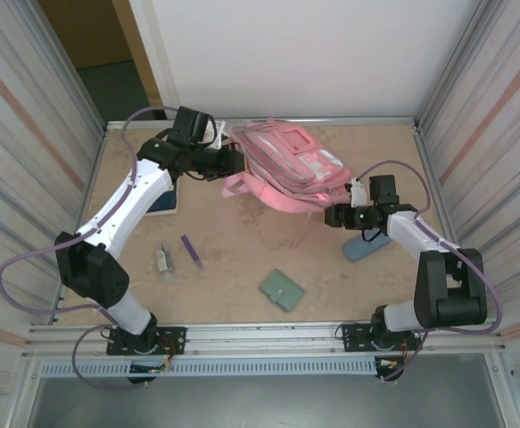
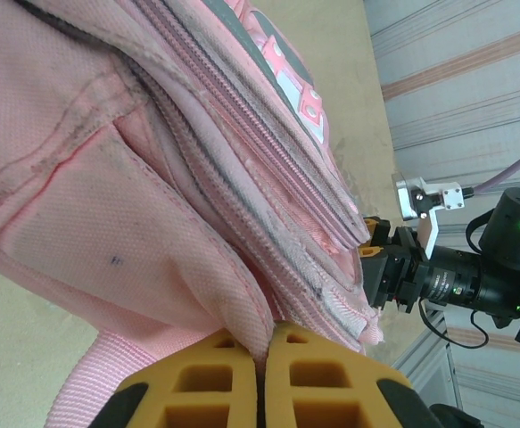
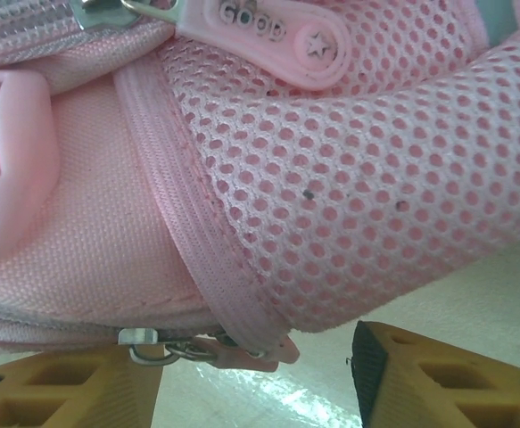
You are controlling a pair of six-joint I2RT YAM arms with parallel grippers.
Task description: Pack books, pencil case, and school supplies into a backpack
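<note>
The pink backpack (image 1: pixel 286 165) lies at the back middle of the table. My left gripper (image 1: pixel 234 165) is at its left side, shut on a fold of its pink fabric (image 2: pixel 242 312). At the backpack's near right corner my right gripper (image 1: pixel 335 217) stands open. Between its fingers hangs a pink zipper pull (image 3: pixel 242 349) below the mesh pocket (image 3: pixel 358 196), ungripped. The dark blue book (image 1: pixel 163 201) lies partly under my left arm. The slate-blue pencil case (image 1: pixel 367 246) lies under my right arm. The purple pen (image 1: pixel 191 250), grey-white stick (image 1: pixel 162 259) and sage-green folder (image 1: pixel 282 290) lie on the near table.
Ribbed metal walls close in the table (image 1: pixel 242 267) on the left and right, and a white panel stands behind. A metal rail runs along the near edge. The backpack's pink straps (image 1: pixel 242 187) trail toward the middle of the table.
</note>
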